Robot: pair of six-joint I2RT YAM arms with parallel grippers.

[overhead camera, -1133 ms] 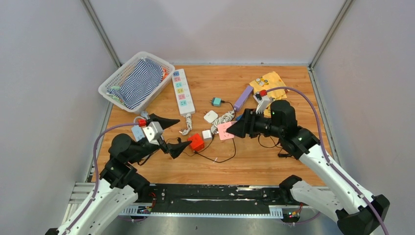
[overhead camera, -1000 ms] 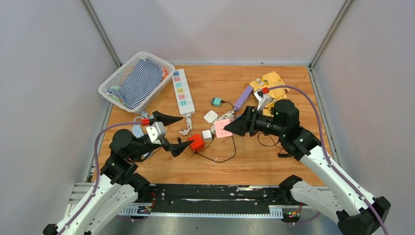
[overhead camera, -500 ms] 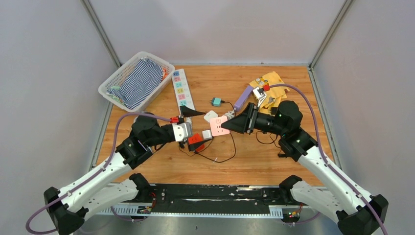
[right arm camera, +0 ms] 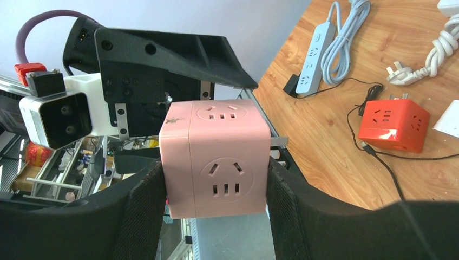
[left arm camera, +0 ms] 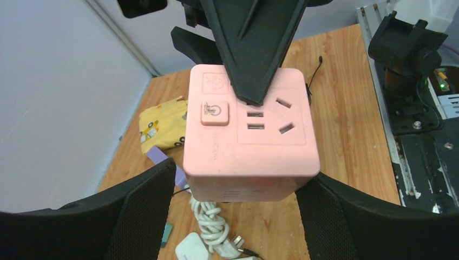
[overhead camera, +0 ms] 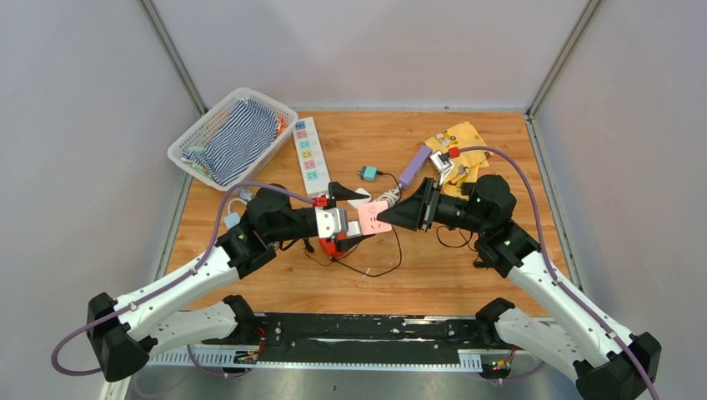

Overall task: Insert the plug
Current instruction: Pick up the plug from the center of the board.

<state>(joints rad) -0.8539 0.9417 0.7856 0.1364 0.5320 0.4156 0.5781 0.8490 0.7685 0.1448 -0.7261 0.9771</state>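
- While the right gripper (overhead camera: 383, 218) clamps the pink socket cube (overhead camera: 370, 218) between its two black pads, the cube hangs in the air over the middle of the wooden table (overhead camera: 417, 279).
- The left gripper (left arm camera: 241, 181) straddles the same cube with its black fingers spread wide, one on each side. The wrist view shows a sliver of gap on one side, so it has no grip.
- The pink cube is matte plastic with rounded corners, slotted sockets on its faces and one square button.
- Two cubes in all: the second, a glossy red cube (overhead camera: 332, 246), lies on the boards just near-left of the pink one, with a thin black wire beside it.
- Three strips: a long white power strip (overhead camera: 308, 156) with coloured sockets at far left, a slim white strip (right arm camera: 316, 49) with a looped cord, and a purple strip.
- One white three-pin plug (right arm camera: 400, 73) lies on the table on a thick coiled cord, apart from both cubes. A small teal plug (overhead camera: 368, 173) lies farther back.
- One white mesh basket (overhead camera: 204, 119) holds striped cloth (overhead camera: 242, 137) at far left. One yellow printed cloth (overhead camera: 458, 140) lies at far right.
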